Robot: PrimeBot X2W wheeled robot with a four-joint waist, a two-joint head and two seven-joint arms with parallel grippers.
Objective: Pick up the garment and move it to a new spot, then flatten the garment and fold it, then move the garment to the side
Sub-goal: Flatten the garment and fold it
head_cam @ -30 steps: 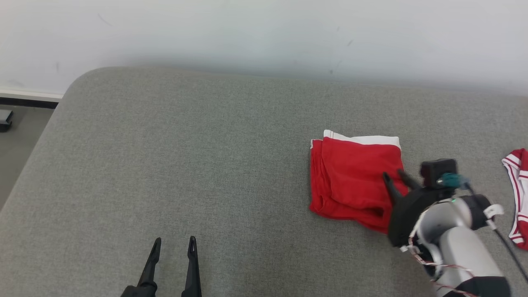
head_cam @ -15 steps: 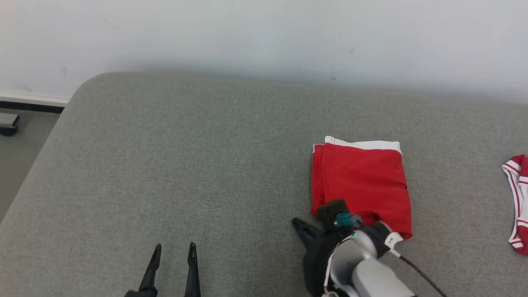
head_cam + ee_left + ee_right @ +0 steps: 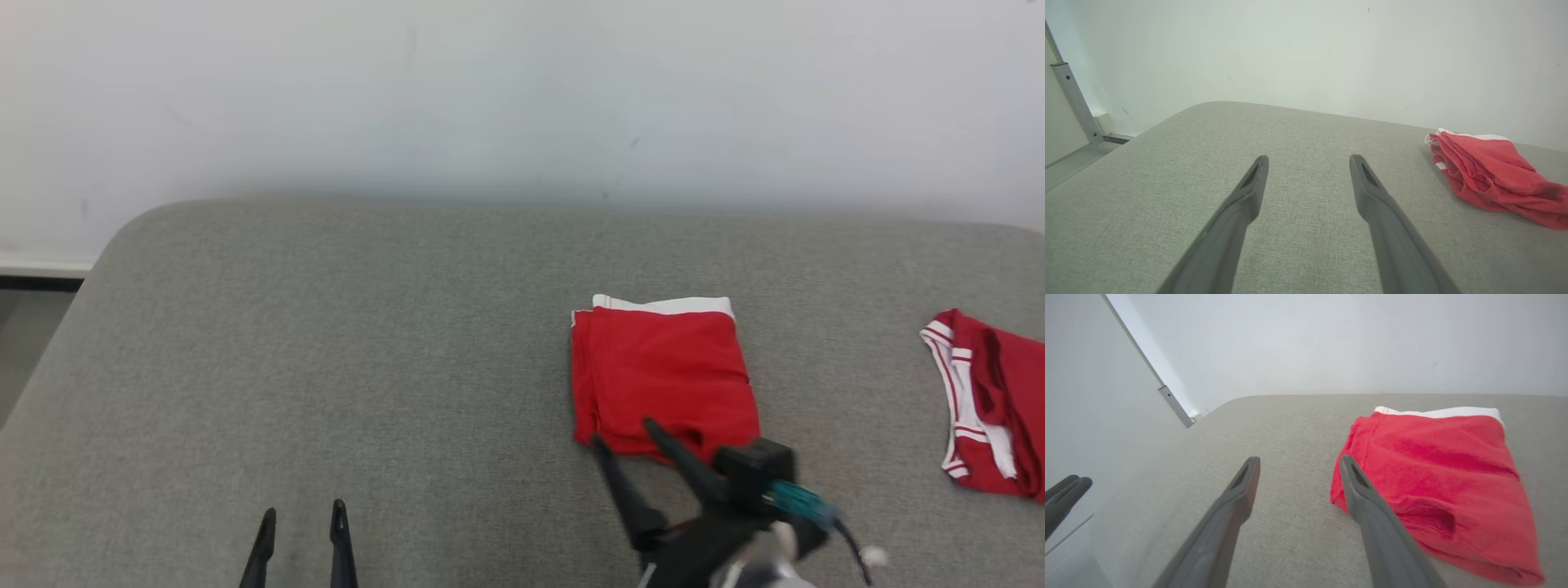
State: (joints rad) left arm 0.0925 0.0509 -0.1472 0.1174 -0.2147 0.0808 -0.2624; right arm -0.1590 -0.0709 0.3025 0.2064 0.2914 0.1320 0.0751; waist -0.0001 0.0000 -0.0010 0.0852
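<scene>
Grey cushion (image 3: 326,367) stretches wide left of the folded red shorts (image 3: 661,376), waistband toward the wall (image 3: 522,98); right gripper (image 3: 622,433) spread at their near edge, left gripper (image 3: 302,509) spread.

No legible text or numbers anywhere, faint marks on wall (image 3: 522,98) probably scuffs

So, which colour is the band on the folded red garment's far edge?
White band, best in right wrist view.
</scene>
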